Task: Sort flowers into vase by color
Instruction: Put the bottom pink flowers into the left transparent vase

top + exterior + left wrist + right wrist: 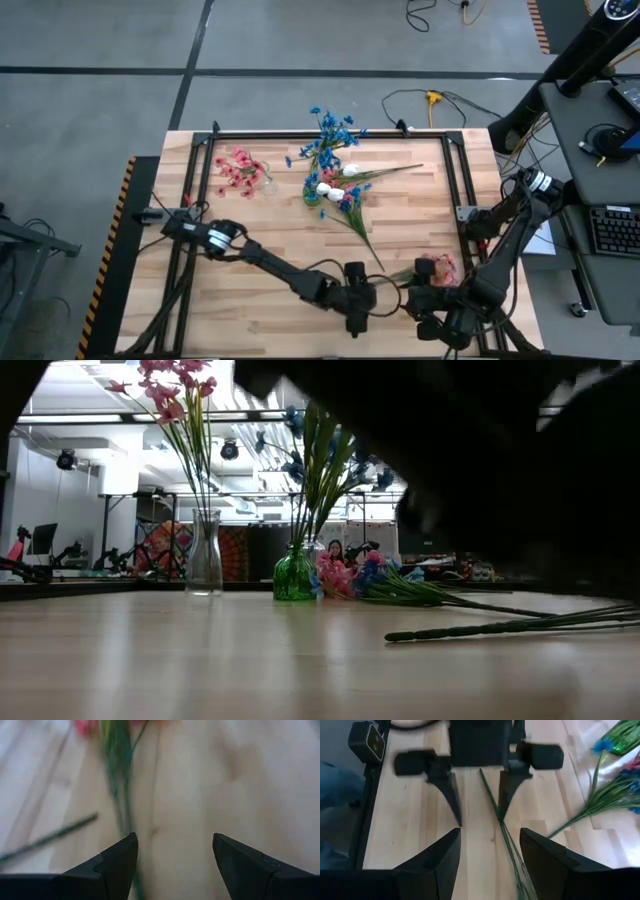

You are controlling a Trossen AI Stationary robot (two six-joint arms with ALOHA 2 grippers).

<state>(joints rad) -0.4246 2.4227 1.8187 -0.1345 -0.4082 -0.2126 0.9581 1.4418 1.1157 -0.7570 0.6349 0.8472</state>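
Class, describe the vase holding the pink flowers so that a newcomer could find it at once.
Start at the wooden table and go to its far left corner. There stands a clear glass vase holding tall pink flowers. Its neighbour, the green vase, is coloured glass and carries blue blossoms instead.
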